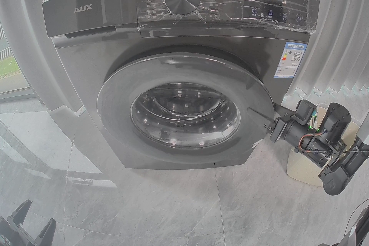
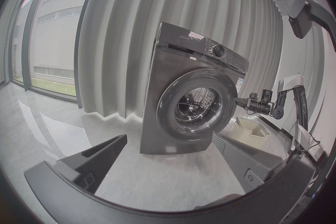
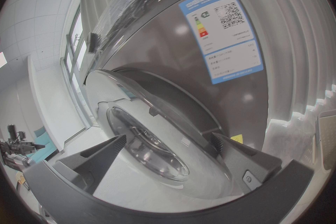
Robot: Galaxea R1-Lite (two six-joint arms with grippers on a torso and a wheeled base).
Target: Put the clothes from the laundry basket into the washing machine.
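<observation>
A: Item one, the washing machine (image 1: 88, 77): grey, front-loading, round door (image 1: 184, 66) facing us. Do we log the door as closed?

B: We log it as lying against the machine's front, or very nearly. In the right wrist view a dark gap runs behind the door's rim, so it may be just off the latch, but we cannot tell for sure.

A: Item two, the right gripper (image 1: 269, 125).

B: It is at the machine's door, on the edge to our right. Its fingers are apart with the door's rim between them, and we see no clamping. We judge it is there because the door must swing clear before anything can go into the drum.

A: Item three, the laundry basket (image 2: 250, 130).

B: Cream and perforated, on the floor just beside the machine's front corner on our right. We cannot make out the clothes inside it.

A: So where does the basket lie relative to that gripper?

B: It is lower and farther to our right, near the gripper but apart from it. Nothing is held.

A: Item four, the left gripper (image 1: 38, 212).

B: It is low, well out in front of the machine and toward our left, with its fingers spread and empty. We judge it is parked there to leave the door's swing free.
</observation>
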